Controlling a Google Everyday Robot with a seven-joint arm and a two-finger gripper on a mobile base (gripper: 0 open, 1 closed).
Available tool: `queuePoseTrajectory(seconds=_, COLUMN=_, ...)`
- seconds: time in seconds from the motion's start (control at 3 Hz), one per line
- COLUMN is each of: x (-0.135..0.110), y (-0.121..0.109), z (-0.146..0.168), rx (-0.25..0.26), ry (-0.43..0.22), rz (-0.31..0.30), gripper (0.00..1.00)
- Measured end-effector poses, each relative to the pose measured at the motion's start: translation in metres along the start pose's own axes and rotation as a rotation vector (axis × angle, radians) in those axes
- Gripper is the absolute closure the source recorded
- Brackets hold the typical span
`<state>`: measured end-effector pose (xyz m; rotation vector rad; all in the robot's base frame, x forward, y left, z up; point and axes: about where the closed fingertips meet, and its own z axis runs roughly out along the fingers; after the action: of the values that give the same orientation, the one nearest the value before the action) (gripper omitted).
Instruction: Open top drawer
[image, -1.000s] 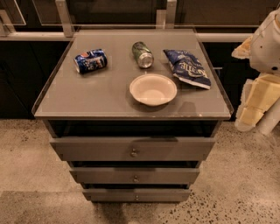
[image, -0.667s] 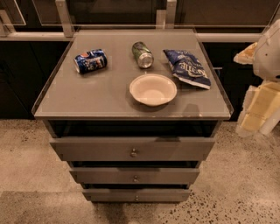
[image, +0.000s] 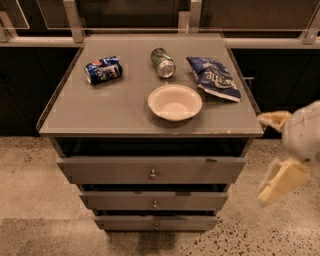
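Flooring (image: 30, 200) of speckled stone spreads round a grey cabinet set before dark cupboards (image: 25, 90); on its worktop (image: 100, 112), a dented blue can (image: 103, 69) lies on its side, then a green can (image: 163, 62), a white bowl (image: 175, 102) and a blue crisp bag (image: 213, 78); the top drawer (image: 110, 171) sits directly beneath, a dark gap above its front; far right, the gripper (image: 265, 159) hangs beside the cabinet, fingers (image: 282, 182) apart, holding nothing.

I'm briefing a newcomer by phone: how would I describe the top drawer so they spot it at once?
Find the grey cabinet with a bowl on top; the gripper hovers beside its right edge. Of three stacked drawers, the top drawer sits just under the tabletop, wider and taller-fronted than the middle drawer and bottom drawer.
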<state>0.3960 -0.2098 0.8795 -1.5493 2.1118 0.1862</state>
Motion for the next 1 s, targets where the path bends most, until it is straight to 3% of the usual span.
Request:
queuePoseTrajectory(seconds=0.33, x=0.002, y=0.026, z=0.079, rx=-0.096, ry=-0.145, rz=0.044, gripper=0.00)
queuePoseTrajectory(seconds=0.67, x=0.001, y=0.029, z=0.090, rx=-0.110, ry=-0.166, rz=0.052, gripper=0.00)
queuePoseTrajectory(seconds=1.0, x=0.005, y=0.036, z=0.084, rx=-0.080, ry=-0.169, rz=0.058, gripper=0.00)
